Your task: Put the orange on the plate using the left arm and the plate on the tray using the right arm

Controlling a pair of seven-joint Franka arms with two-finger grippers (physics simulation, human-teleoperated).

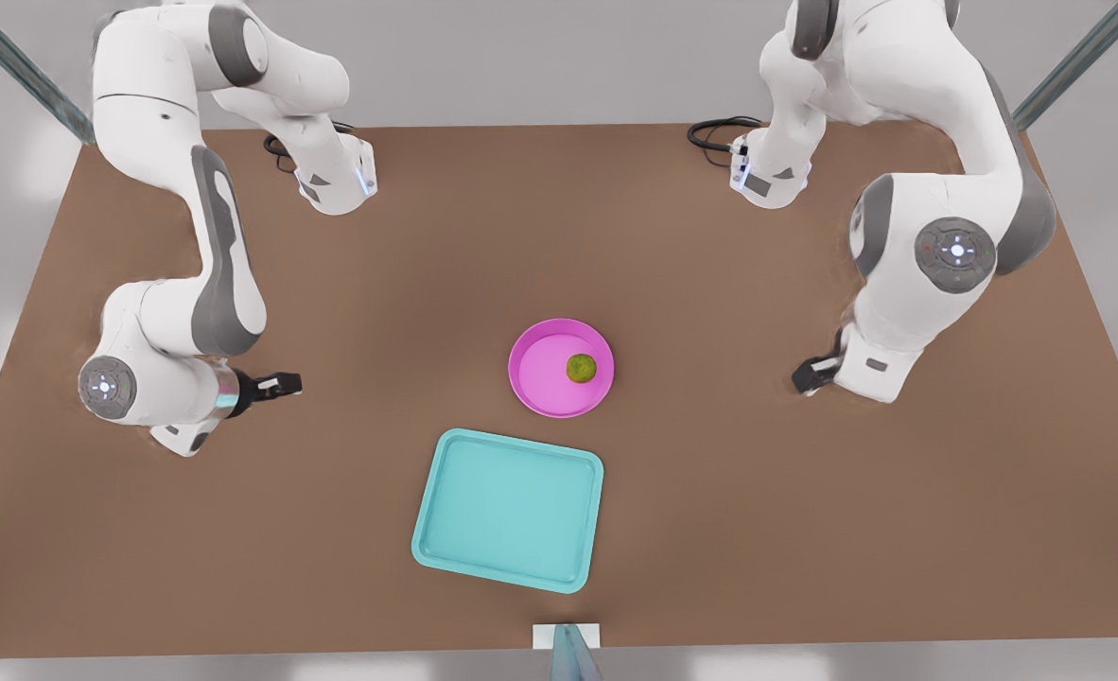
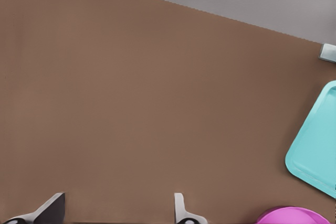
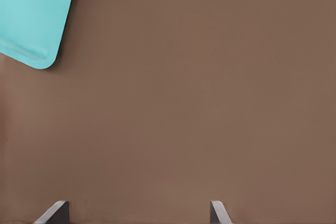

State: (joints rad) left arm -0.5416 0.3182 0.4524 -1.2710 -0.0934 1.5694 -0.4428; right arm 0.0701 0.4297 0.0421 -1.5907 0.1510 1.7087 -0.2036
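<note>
The orange [image 1: 581,368] lies inside the pink plate [image 1: 542,378], toward the front view's right side of the dish. The plate stands on the table just behind the turquoise tray [image 1: 507,511], apart from it. My left gripper [image 1: 810,374] hangs at the front view's right, well away from the plate, open and holding nothing. Its wrist view shows the open fingers [image 2: 181,211], the plate's rim [image 2: 291,216] and a tray corner [image 2: 317,153]. My right gripper [image 1: 280,383] waits open at the front view's left. The right wrist view shows its fingers [image 3: 55,211] and a tray corner [image 3: 31,14].
The brown table [image 1: 710,530] spreads wide around the plate and tray. Both arm bases [image 1: 332,180] stand at the far edge with cables beside them. A small white bracket [image 1: 567,636] sits at the near edge, just in front of the tray.
</note>
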